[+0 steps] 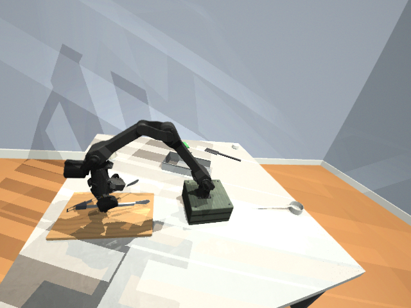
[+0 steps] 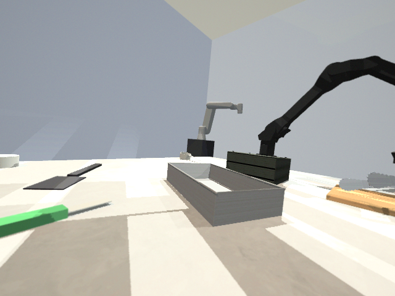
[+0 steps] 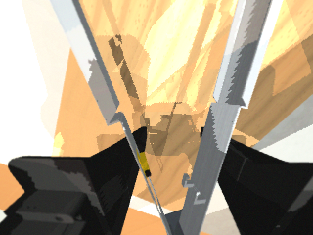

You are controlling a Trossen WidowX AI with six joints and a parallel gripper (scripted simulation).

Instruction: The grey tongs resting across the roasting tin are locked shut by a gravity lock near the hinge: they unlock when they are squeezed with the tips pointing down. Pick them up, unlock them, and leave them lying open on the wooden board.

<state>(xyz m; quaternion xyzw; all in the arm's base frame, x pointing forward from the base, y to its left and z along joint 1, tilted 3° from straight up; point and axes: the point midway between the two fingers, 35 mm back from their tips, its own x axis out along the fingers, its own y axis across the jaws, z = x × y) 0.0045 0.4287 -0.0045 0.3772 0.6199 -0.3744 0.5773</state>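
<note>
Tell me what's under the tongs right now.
The wooden board lies under the spread tongs, between the gripper fingers. Whether they touch the board cannot be told; the gripper hides that part.
</note>
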